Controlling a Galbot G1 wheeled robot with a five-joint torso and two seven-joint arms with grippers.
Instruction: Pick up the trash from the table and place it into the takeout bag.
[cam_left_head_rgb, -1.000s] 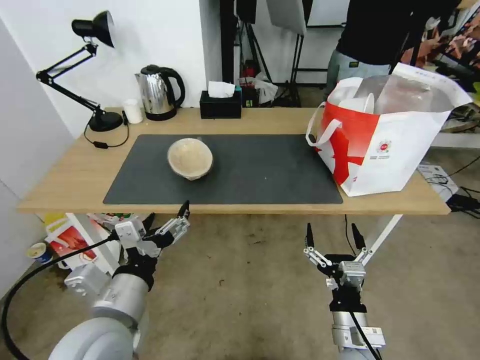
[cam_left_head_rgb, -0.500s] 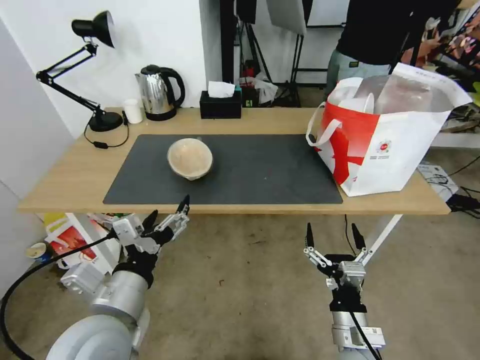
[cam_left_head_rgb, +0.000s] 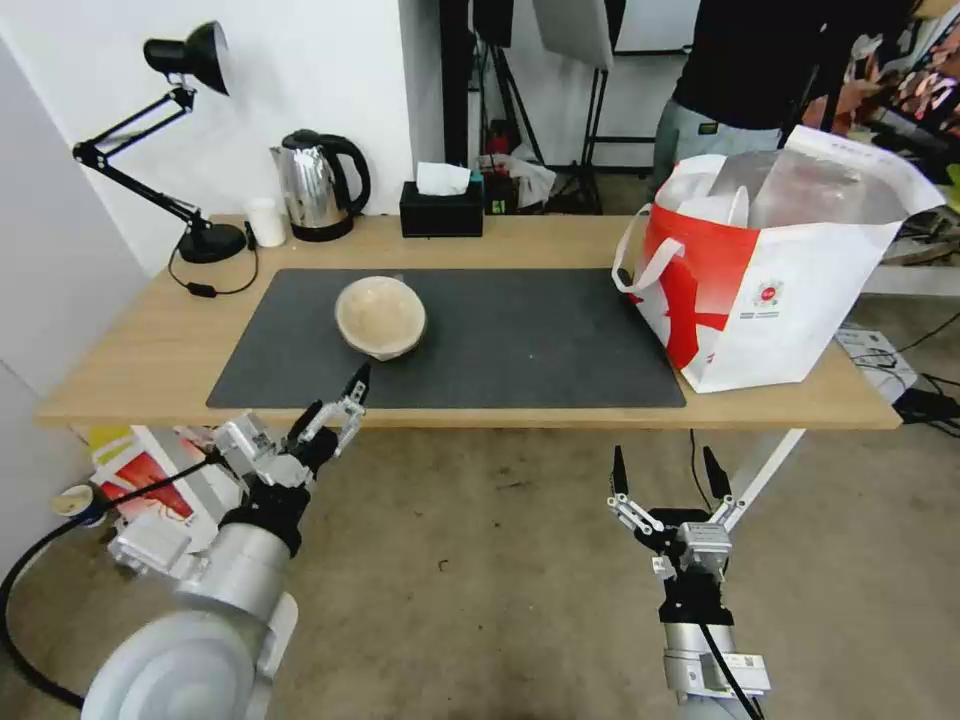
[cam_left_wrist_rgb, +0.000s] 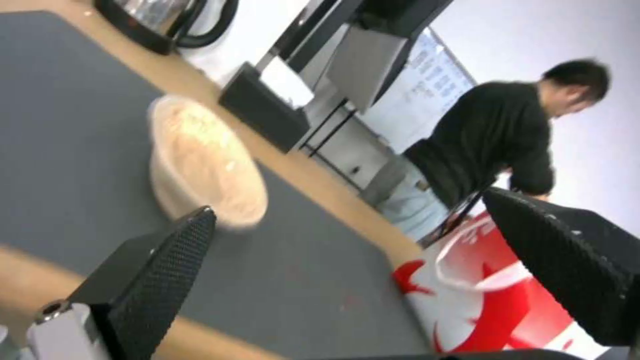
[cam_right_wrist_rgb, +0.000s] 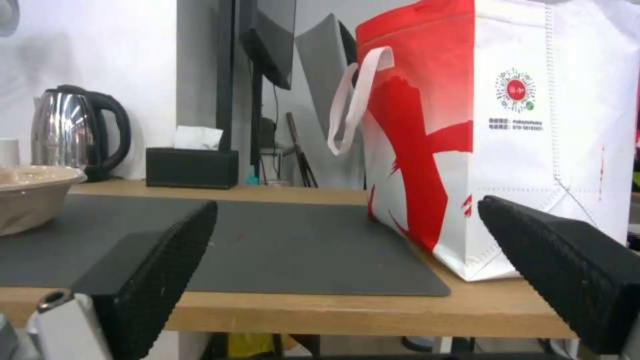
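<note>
Black-tipped, the left gripper (cam_left_head_rgb: 333, 400) at lower left gapes wide and empty at the table (cam_left_head_rgb: 120, 365) edge, just below the beige bowl (cam_left_head_rgb: 380, 316) on the mat. Lower centre-right, the right gripper (cam_left_head_rgb: 665, 472) hangs equally spread, empty; the takeout bag (cam_left_head_rgb: 770, 290) stands upper right.

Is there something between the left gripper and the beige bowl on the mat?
Nothing visible stands between them. The left gripper, fingers open, hangs at the table's near edge, and bare dark mat lies before the beige bowl.
</note>
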